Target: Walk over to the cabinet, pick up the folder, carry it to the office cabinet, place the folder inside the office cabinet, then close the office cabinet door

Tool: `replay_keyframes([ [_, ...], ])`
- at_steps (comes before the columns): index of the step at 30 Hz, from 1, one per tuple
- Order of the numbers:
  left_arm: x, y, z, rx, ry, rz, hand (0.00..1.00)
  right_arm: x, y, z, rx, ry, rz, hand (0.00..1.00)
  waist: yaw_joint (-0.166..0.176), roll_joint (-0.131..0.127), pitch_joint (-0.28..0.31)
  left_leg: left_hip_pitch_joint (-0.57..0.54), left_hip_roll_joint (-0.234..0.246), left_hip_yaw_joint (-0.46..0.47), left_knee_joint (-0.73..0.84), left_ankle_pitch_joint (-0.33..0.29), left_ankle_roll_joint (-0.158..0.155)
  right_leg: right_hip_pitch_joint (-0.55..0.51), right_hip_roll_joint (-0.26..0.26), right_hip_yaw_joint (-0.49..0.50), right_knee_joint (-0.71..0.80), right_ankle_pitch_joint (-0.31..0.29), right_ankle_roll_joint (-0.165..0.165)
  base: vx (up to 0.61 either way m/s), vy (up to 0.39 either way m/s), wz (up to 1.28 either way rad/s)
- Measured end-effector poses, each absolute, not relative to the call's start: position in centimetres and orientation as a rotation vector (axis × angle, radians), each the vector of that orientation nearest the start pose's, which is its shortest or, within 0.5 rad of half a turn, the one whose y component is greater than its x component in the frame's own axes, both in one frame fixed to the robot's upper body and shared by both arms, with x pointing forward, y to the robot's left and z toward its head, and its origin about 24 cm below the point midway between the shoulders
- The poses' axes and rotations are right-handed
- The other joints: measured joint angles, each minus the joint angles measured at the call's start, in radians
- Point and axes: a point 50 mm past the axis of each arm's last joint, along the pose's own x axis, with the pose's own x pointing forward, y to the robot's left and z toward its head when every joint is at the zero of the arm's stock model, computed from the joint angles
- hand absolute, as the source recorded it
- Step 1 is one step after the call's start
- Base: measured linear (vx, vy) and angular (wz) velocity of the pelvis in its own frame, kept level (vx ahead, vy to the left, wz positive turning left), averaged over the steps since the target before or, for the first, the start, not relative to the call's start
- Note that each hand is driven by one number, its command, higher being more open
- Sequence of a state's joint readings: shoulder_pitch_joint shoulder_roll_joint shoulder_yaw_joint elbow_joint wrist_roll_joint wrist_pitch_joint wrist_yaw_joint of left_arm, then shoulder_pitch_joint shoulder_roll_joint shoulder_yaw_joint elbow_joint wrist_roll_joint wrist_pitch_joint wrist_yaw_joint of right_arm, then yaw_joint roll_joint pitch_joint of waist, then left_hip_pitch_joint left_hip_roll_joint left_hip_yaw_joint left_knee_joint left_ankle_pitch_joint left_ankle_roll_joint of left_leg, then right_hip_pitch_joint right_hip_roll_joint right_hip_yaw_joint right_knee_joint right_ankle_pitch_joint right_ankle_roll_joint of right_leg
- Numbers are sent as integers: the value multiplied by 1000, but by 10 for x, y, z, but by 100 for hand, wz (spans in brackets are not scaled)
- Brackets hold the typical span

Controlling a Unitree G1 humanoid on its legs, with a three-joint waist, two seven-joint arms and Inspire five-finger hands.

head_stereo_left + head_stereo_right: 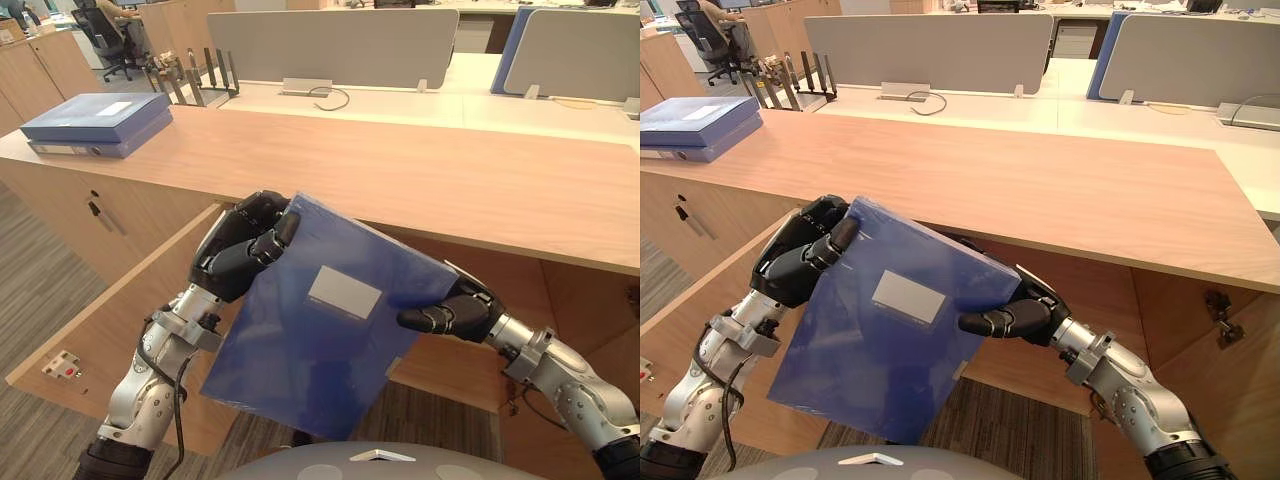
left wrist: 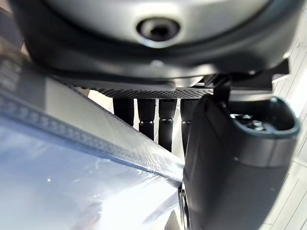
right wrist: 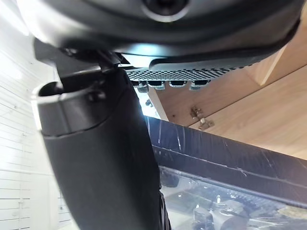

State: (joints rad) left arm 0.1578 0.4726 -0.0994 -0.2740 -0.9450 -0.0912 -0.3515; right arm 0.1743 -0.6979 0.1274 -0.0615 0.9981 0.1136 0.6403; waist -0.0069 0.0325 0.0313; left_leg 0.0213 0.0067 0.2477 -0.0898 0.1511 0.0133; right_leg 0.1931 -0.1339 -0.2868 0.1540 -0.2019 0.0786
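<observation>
Head stereo pair looks down on folder point(image 1: 320, 330) and office cabinet point(image 1: 1180, 300), sharing nearly all. Wrist cameras look along left hand point(image 2: 230, 167), right hand point(image 3: 96, 158), very near folder's edge.

Held up between my left hand point(image 1: 240, 255) and right hand point(image 1: 455, 312), the blue folder point(image 1: 320, 340) hides the fingertips that reach behind it. It also screens part of the open office cabinet point(image 1: 565, 295) beyond my hands, but what I can see inside looks empty. Far beyond my left hand, a seated person point(image 1: 112, 18) is cut off by the top edge and too small to make out.
</observation>
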Motion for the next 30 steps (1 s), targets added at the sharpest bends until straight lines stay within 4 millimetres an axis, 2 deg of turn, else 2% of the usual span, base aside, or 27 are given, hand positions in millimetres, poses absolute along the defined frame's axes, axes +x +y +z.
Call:
replay_keyframes([
  [7,216,180,90,-548,-201,-446,0,204,-208,42,482,172,678,100,3,-2,1,-7,-2,-11,0,5,2,-1,0,-13,1,0,0,-4,1,5],
  [12,217,177,89,-587,-210,-406,0,203,-193,36,565,145,668,100,2,-2,1,-6,-2,-12,0,6,2,0,0,-13,2,0,0,0,0,0],
  [19,218,177,90,-590,-224,-396,0,196,-175,25,615,193,708,100,3,-5,3,-5,-2,-12,0,6,2,1,0,-13,3,0,0,0,0,0],
  [30,217,178,90,-529,-216,-404,0,179,-165,4,682,304,714,100,3,-18,11,5,-1,-12,0,8,2,2,1,-11,4,-1,-2,0,0,0],
])
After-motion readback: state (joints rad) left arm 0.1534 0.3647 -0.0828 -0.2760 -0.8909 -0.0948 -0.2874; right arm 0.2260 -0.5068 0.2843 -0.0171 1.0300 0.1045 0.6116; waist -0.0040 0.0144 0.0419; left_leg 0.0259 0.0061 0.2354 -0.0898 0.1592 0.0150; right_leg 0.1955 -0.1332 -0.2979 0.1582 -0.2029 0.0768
